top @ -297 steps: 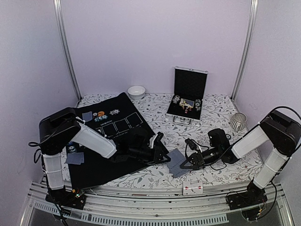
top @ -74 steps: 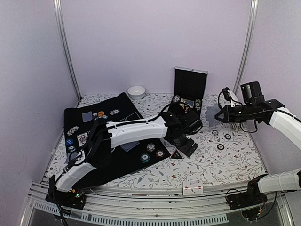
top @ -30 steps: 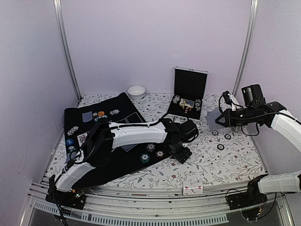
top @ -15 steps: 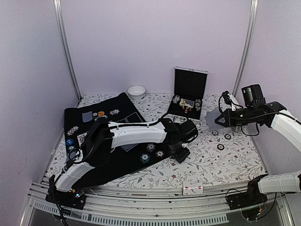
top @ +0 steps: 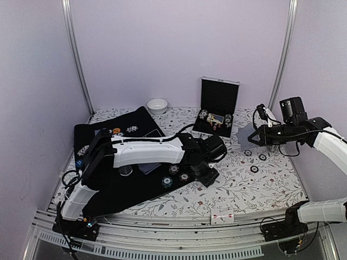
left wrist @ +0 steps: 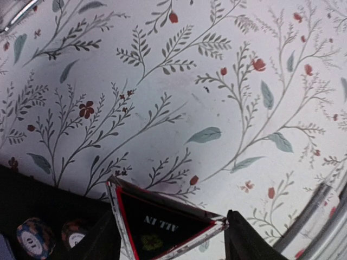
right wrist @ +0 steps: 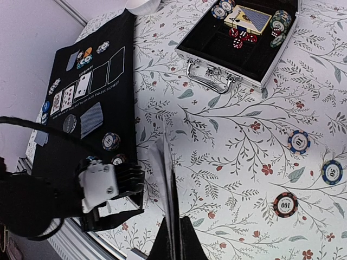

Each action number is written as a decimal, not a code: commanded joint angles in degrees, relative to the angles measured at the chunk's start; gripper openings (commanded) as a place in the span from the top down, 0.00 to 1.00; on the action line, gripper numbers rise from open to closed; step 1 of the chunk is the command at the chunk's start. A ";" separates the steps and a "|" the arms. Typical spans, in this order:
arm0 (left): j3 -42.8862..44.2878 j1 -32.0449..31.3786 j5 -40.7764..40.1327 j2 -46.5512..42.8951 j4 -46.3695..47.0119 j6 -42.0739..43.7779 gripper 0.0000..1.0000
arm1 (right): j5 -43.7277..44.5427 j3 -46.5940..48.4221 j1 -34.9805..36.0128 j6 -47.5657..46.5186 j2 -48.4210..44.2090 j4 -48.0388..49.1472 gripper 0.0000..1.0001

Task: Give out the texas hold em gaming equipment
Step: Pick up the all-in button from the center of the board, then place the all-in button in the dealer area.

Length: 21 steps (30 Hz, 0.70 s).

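Just off the black mat's point(top: 130, 192) right corner, the left gripper point(left wrist: 171, 221) clasps the black-red triangular marker point(left wrist: 157, 230) by its sides, the jaws half spread because the marker is broad (whether it is lifted off the floral cloth point(left wrist: 217, 81), I cannot tell). It is likely bound for a player's spot. Well apart, high over the cloth's right side, the right gripper point(right wrist: 174, 235) pinches a thin stack of playing cards point(right wrist: 167, 179) tight and edge-on, seemingly held clear, ready for dealing.
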 commanded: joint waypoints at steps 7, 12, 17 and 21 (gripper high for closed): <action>-18.01 -1.80 -4.84 -29.17 6.11 -2.97 0.45 | 0.26 2.03 -0.18 -0.15 -1.78 -0.08 0.98; -41.41 2.91 -7.56 -44.39 0.72 -13.94 0.44 | -0.83 2.52 -0.17 -0.25 -1.78 -0.06 0.98; -58.55 7.93 -6.14 -55.70 -1.58 -21.93 0.45 | -2.92 3.35 -0.11 -0.09 -1.38 0.18 0.98; -67.15 10.51 -4.17 -59.46 -1.60 -24.91 0.45 | -4.25 3.81 -0.10 -0.09 -1.20 0.11 0.98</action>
